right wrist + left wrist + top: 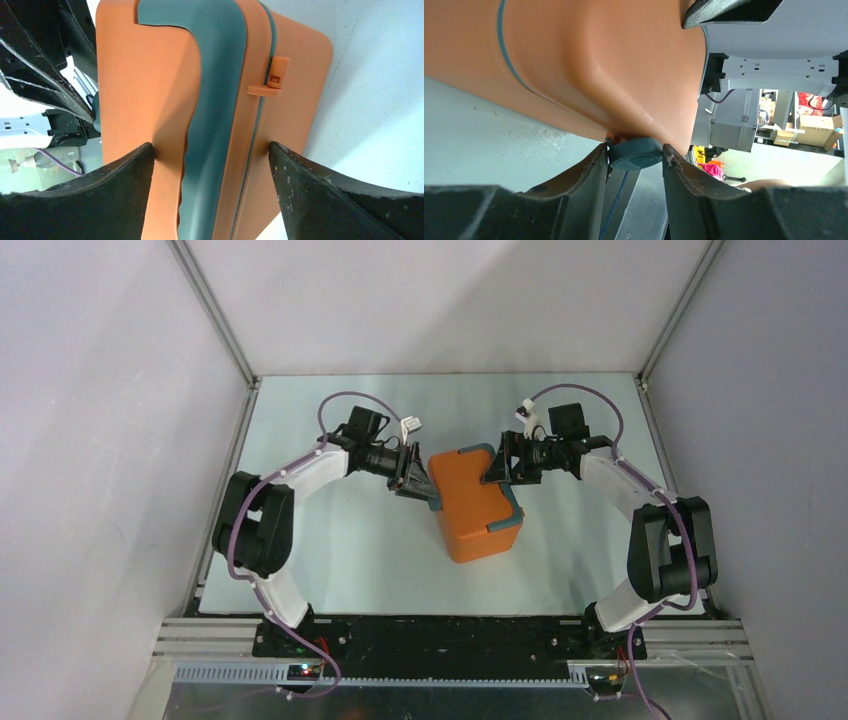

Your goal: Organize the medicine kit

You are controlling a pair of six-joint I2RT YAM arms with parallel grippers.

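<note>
The left end effector (422, 488) grasps the medicine kit (470, 508) by a small teal tab (635, 153) at its left corner, a finger on either side. The closed orange kit sits mid-surface (350, 550), between the arms. The right end effector (500, 470) clasps its far right edge, jaws spread wide across the teal trim (215, 100).

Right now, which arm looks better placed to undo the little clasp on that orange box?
Probably the right: the right gripper straddles the box edge carrying the clasp, just beyond its fingers. The left gripper is on the opposite side, around a small teal knob, no clasp in view.
</note>
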